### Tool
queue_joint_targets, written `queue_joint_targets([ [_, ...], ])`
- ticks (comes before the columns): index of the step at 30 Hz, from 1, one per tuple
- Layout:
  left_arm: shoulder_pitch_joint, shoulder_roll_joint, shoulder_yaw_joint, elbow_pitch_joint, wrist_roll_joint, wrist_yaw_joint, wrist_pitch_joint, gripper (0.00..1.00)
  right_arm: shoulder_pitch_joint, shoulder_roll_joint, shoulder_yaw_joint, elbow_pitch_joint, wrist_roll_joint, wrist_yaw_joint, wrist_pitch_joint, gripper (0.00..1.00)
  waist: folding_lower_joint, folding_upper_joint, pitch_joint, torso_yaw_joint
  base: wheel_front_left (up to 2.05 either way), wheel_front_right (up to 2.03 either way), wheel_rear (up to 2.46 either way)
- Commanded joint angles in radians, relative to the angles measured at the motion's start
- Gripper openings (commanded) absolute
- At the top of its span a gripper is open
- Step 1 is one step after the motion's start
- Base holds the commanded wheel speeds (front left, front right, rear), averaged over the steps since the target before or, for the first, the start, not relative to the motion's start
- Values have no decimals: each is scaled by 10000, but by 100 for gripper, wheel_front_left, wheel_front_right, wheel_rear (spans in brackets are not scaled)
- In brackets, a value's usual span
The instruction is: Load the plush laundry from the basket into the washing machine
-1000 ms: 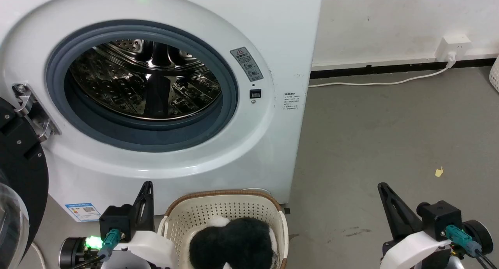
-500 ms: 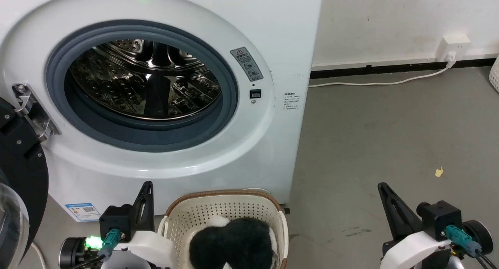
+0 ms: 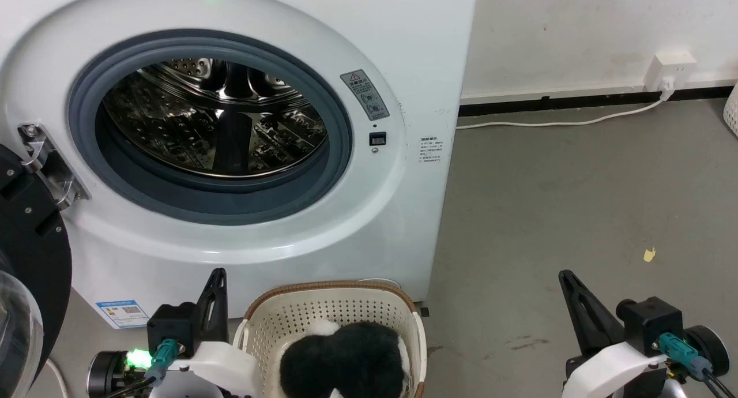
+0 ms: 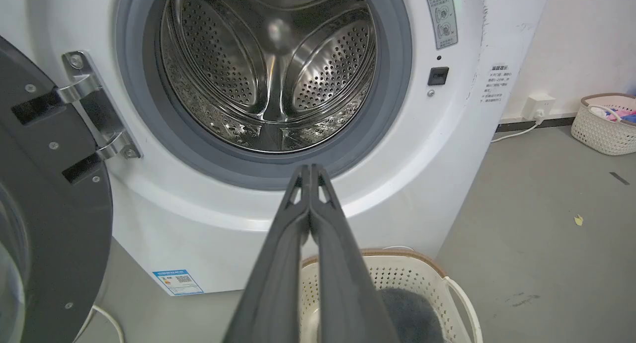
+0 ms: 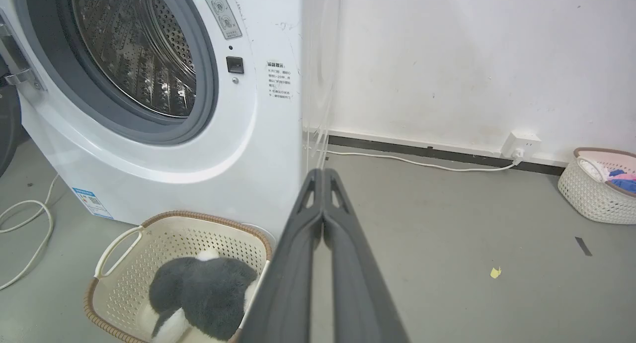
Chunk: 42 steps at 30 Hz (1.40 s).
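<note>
The plush laundry (image 3: 349,360), black with white patches, lies in the cream basket (image 3: 323,305) on the floor in front of the washing machine (image 3: 375,213). The right wrist view shows the plush laundry (image 5: 203,296) filling the basket's (image 5: 149,238) right half. The washer's door (image 3: 26,259) hangs swung out at the left, and the steel drum (image 3: 213,118) holds nothing. My left gripper (image 3: 217,274) stands shut just left of the basket, fingers pointing level at the washer. My right gripper (image 3: 565,275) is shut too, over bare floor well to the basket's right. Nothing is held.
A white power cable (image 3: 553,121) runs along the wall's base to a socket (image 3: 669,69). A second white basket (image 5: 596,189) with coloured clothes stands at the far right by the wall. A yellow scrap (image 3: 650,254) lies on the grey floor. Another cable (image 5: 30,223) loops left of the washer.
</note>
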Motion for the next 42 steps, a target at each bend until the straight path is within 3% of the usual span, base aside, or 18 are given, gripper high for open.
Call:
queue_joint_targets([
  [1, -46, 3, 1, -41, 18, -43, 3, 0, -116, 24, -12, -41, -76, -9, 5, 0, 0, -1, 0, 0, 0, 0, 0],
  [9, -46, 3, 1, -41, 18, -43, 3, 0, -116, 24, -12, -41, -76, -9, 5, 0, 0, -1, 0, 0, 0, 0, 0],
  [10, 0, 0, -4, 2, -1, 0, 0, 100, 0, 0, -2, 2, 1, 0, 0, 100, 0, -1, 0, 0, 0, 0, 0],
  [42, -455, 1, -903, 1002, -1263, 379, -356, 100, 52, 4, -157, 263, 779, -2, -495, 100, 0, -1, 335, -81, 0, 0, 0],
])
